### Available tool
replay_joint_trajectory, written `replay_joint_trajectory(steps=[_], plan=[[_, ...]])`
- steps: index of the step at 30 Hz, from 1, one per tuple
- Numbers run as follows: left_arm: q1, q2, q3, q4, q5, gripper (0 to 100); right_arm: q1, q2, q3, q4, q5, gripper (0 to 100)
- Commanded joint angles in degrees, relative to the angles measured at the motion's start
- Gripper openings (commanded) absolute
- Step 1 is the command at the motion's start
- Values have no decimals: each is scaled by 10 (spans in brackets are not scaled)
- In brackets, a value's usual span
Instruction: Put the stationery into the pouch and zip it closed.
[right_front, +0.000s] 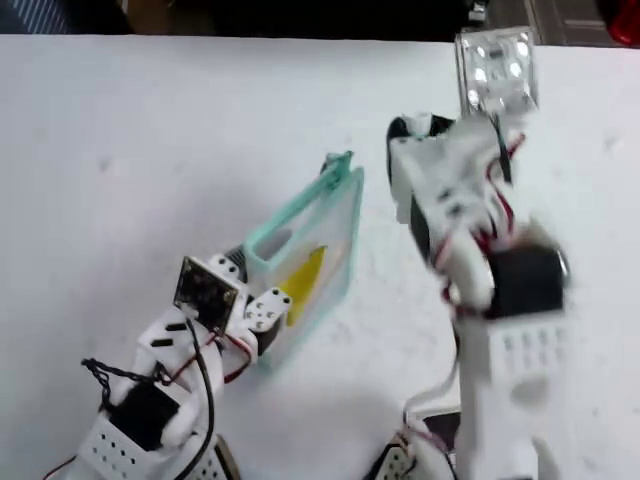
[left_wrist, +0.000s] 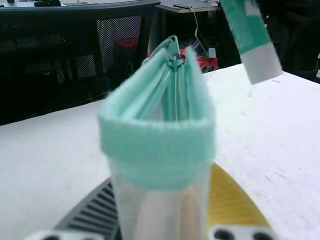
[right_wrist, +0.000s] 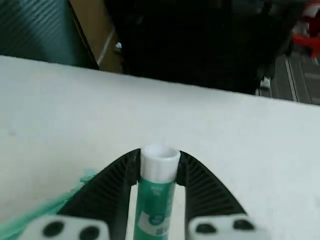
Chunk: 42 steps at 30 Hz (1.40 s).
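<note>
- We see the pouch (right_front: 325, 225) standing on its long edge near the middle of the surface (right_front: 120, 150). Its teal zip edge is up and runs from 7 o'clock toward 1 o'clock in the high view.
- The left fingers (right_front: 268, 308) sit at the pouch's 7 o'clock end and are closed on it. In the left wrist view that end, with its teal band, is pinched upright between them, with a dark ribbed finger on 1 side.
- The pouch's 2 teal lips look slightly parted along the top. The zip pull (left_wrist: 175, 62) sits at the far end, toward 1 o'clock.
- A yellow shape (right_front: 305, 275) shows at the clear wall. We cannot tell whether it lies inside the pouch or behind it.
- The right fingers (right_wrist: 131, 162) are closed to the width of the stick (right_wrist: 155, 200), a green tube with a white end. They clamp it on both sides, with the white end level with their tips.
- In the left wrist view we see the stick hanging tilted in the air beyond the pouch, white end down. It is outside the pouch and touches neither the pouch nor the surface.
- In the high view the right arm (right_front: 500, 290) stands at 3 o'clock of the pouch, apart from it.
- A black mesh chair (left_wrist: 75, 50) stands past the far edge of the surface.
</note>
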Motion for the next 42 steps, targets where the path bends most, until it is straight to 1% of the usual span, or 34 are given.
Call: replay_joint_trajectory(steps=[1, 4, 8, 14, 16, 18, 24, 27, 31, 37, 42], plan=[[-3, -9, -3, -4, 0, 176, -27, -76, -15, 2, 8, 17], [0, -9, -3, -4, 0, 176, -46, -121, -18, 0, 8, 17], [0, -9, -3, -4, 0, 176, -95, -157, -14, -61, 8, 17], [0, -9, -3, -4, 0, 176, -199, -143, -9, -160, 4, 17], [0, -9, -3, -4, 0, 176, -233, -124, -8, -167, 4, 17], [-2, -9, -3, -4, 0, 176, -248, -99, -8, -167, 4, 17], [-4, -9, -3, -6, -1, 176, -250, -24, -7, -165, 4, 17], [-4, -9, -3, -6, -1, 176, -241, -13, 10, -153, 4, 17], [-4, -9, -3, -6, -1, 176, -238, -30, 68, -147, 4, 17], [-4, -9, -3, -6, 2, 177, -240, -80, 166, -200, 4, 17], [-4, -9, -3, -6, 2, 177, -241, -143, 208, -209, 4, 17]])
